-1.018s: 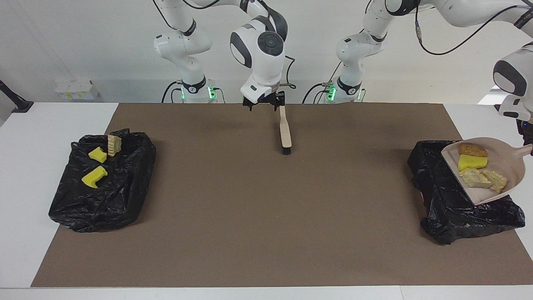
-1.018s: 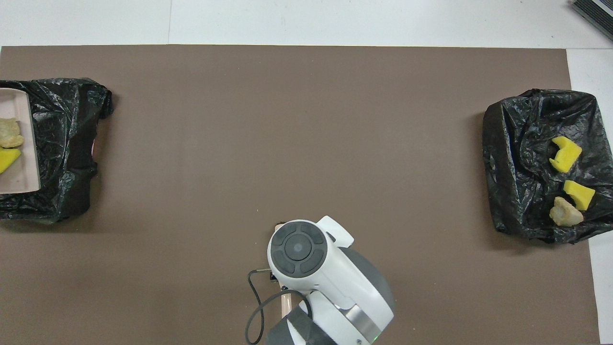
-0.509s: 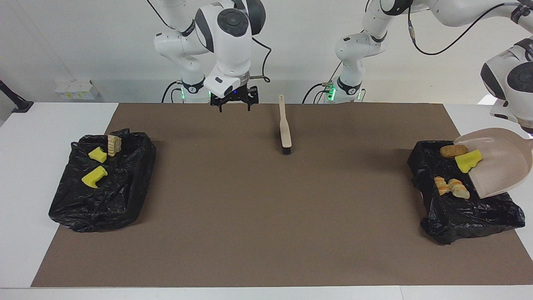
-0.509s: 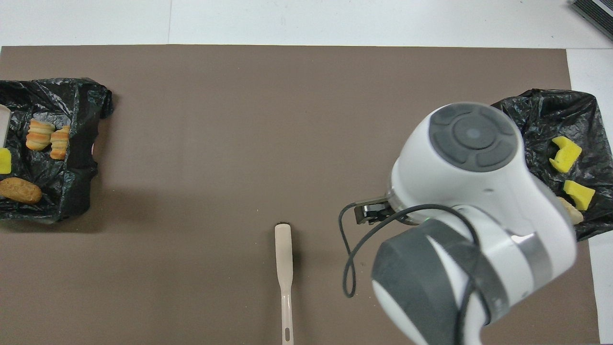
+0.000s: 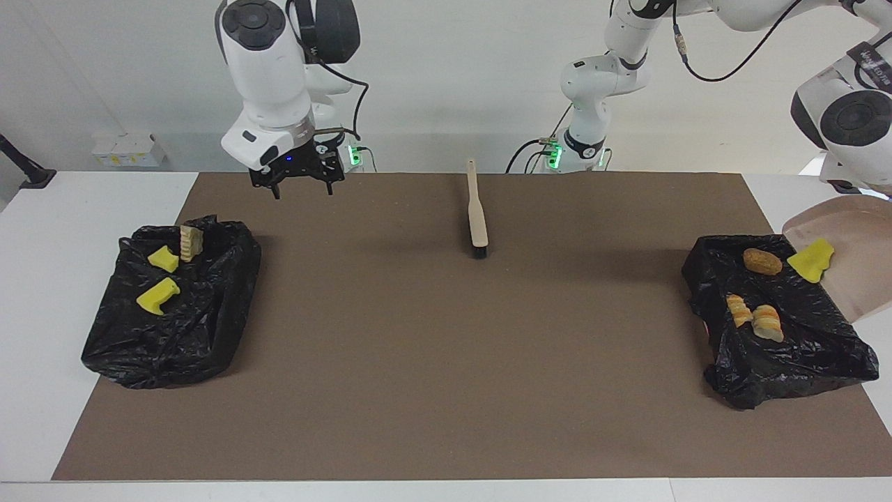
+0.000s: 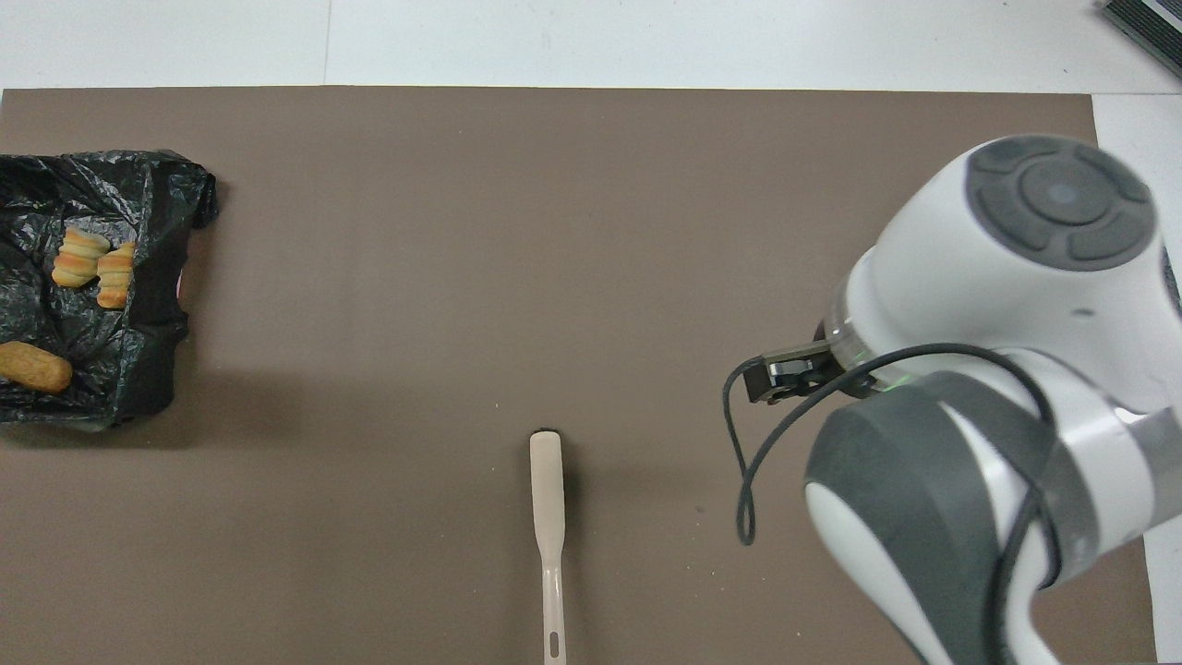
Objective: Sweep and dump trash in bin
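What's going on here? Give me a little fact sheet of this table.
brush: beige long-handled brush lies alone mid-mat
right claw: open, empty, over the brown mat's edge by the robots
dustpan: beige plastic dustpan, raised and tipped over the black-bagged bin at the left arm's end; left claw out of frame
that bin: three bread-like scraps inside; yellow sponge chunk at the dustpan's lip
other bin: black-bagged bin at the right arm's end, holding two yellow sponge chunks and one tan scrap
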